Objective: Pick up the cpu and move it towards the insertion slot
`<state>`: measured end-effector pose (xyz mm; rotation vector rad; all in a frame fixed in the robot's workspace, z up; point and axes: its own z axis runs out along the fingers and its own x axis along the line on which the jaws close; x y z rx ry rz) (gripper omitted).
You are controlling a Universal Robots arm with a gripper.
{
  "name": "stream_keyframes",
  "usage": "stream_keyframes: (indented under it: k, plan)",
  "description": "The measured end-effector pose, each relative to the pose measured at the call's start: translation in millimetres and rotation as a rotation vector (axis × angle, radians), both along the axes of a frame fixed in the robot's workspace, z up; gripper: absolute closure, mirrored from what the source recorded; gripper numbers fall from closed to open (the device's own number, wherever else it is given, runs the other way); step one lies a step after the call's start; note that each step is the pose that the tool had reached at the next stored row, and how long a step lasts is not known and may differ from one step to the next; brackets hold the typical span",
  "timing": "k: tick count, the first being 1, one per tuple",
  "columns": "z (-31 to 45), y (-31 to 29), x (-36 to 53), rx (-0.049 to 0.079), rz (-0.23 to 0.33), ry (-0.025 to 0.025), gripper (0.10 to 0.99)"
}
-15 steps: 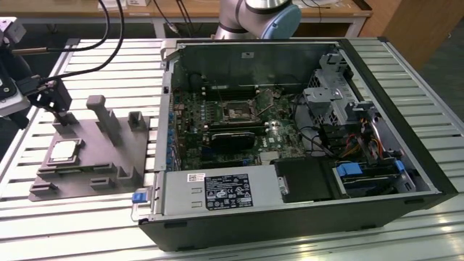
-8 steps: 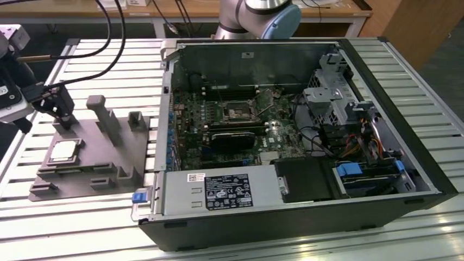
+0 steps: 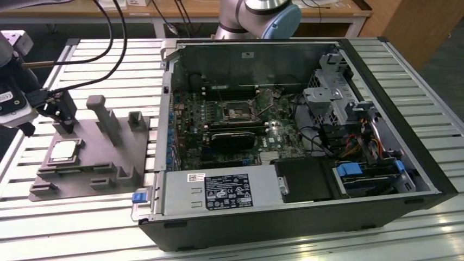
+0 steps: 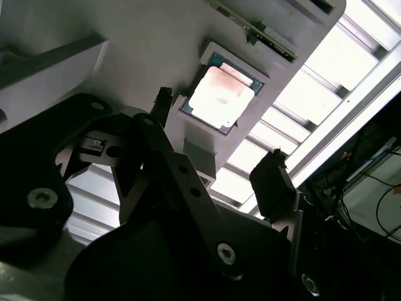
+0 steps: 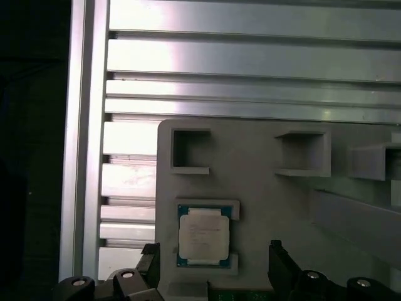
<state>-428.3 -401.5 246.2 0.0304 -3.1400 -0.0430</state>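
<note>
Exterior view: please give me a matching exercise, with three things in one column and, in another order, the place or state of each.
Things:
1. cpu
2. insertion slot
3. end effector

Place or state:
A. open, holding nothing
B. lying in a recess of the grey fixture plate
C. on the green circuit board inside the computer case

Pairs: 1-B; 2-C; 3-A.

Silvery-white cpu (image 5: 202, 237), grey fixture plate (image 5: 263, 207), green circuit board (image 3: 217, 122), black pincer (image 4: 216, 169)
</note>
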Motion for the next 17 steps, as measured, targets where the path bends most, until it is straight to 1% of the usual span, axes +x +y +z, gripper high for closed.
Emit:
stream_keyframes:
  k: [10,13,17]
  plan:
    - [-7.6,0.0,0.0,0.0,0.0,0.0001,0.306]
    - [-11.1,-0.1,-0.1,0.0,0.0,0.0,0.306]
    - [-17.9,-0.7,-0.7,0.0,0.0,-0.0001,0.306]
